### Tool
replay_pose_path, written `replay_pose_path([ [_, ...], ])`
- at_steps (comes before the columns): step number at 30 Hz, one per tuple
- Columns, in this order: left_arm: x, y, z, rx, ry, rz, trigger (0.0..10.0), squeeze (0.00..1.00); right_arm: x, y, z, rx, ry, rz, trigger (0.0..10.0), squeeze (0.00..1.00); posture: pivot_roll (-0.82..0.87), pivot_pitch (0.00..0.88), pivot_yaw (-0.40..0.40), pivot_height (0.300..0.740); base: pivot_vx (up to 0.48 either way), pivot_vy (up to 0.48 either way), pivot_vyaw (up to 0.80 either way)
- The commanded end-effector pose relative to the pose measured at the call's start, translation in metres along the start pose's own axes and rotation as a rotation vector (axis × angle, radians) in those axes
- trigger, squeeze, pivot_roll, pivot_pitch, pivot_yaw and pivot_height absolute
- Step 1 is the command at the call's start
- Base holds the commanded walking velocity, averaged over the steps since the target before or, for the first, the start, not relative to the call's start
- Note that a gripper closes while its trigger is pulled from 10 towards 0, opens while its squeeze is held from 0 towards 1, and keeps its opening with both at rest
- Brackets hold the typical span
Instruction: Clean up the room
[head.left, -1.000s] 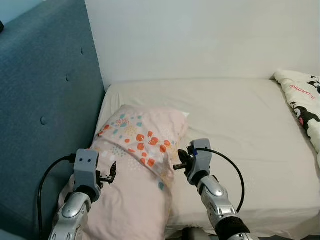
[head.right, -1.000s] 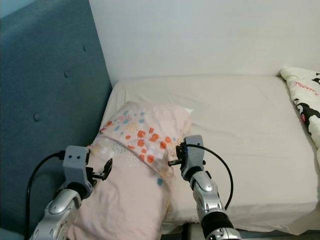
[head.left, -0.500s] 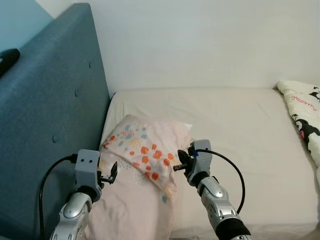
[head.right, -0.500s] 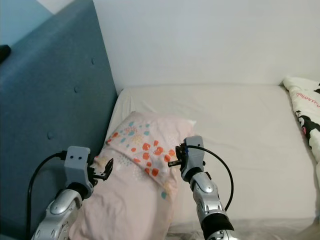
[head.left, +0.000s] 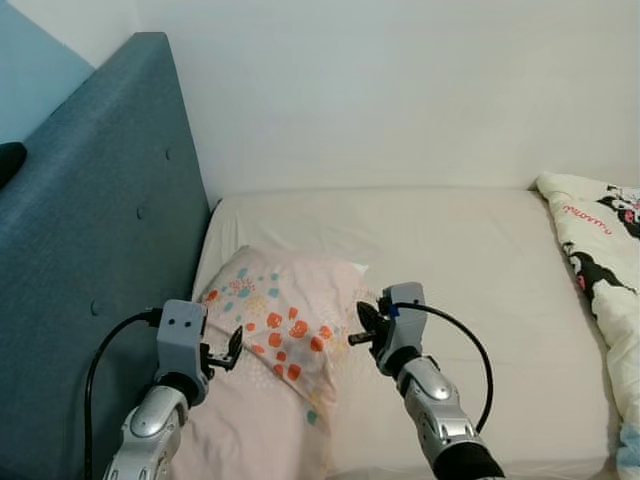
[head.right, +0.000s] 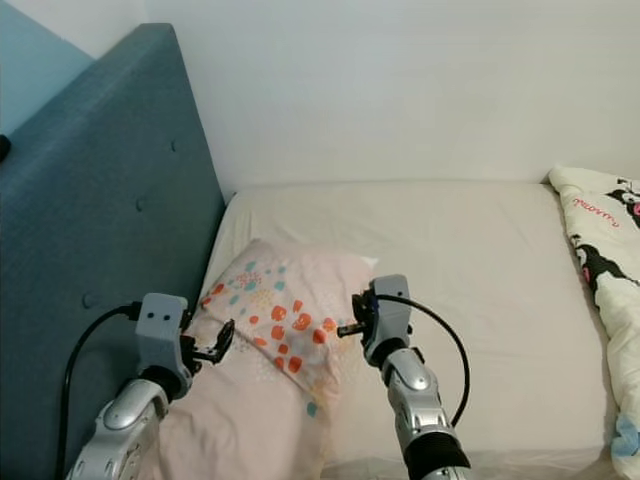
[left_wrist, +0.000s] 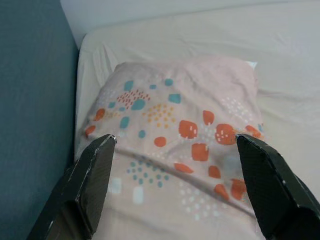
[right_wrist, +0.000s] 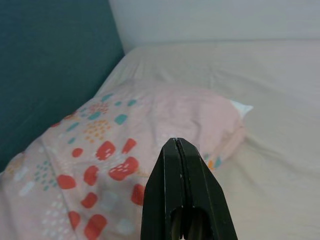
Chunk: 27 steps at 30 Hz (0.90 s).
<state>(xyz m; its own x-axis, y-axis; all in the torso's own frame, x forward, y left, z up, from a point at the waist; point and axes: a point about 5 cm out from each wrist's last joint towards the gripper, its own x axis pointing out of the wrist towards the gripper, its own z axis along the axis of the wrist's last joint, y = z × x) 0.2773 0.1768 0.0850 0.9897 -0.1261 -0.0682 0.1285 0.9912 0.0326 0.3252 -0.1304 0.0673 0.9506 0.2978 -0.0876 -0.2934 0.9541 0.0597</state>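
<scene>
1. The bed (head.left: 470, 260) runs wide to the right, blue headboard (head.left: 90, 230) on the left
2. The pink pillow (head.left: 285, 340) lies near-left against the headboard, a printed blanket (head.left: 600, 270) far right
3. Left gripper (head.left: 232, 349) hovers spread wide over the pillow; right gripper (head.left: 358, 330) is pinched closed and empty beside it
4. Risk: a one-sided grab could drag the pillow off the near edge

Two silver, jointed metal arms — each ends in a boxy grey wrist block with small dark screw holes. The left gripper (head.left: 234, 349) and right gripper (head.left: 357, 327) have black textured fingers. A black cable loops from each wrist.
</scene>
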Motion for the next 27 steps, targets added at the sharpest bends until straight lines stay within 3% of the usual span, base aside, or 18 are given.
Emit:
replay_pose_path([
  [1,-0.0036,0.0011,-0.0065,0.001,0.024,-0.004,10.0,0.0,-0.0048,0.0,-0.0128,0.004,0.058,-0.013,10.0,0.0,0.04,0.115,-0.03,0.74,0.0,0.0,0.0],
  [18,-0.0034,-0.0077,-0.0117,-0.035,0.053,-0.045,10.0,0.0,-0.0098,-0.0003,-0.0211,0.048,0.08,-0.047,10.0,0.0,0.04,0.117,-0.024,0.74,0.0,0.0,0.0],
  [27,-0.0038,-0.0061,-0.0117,-0.038,0.056,-0.048,10.0,0.0,-0.0098,0.0006,-0.0216,0.059,0.081,-0.047,10.0,0.0,0.04,0.117,-0.024,0.74,-0.33,0.0,0.0],
])
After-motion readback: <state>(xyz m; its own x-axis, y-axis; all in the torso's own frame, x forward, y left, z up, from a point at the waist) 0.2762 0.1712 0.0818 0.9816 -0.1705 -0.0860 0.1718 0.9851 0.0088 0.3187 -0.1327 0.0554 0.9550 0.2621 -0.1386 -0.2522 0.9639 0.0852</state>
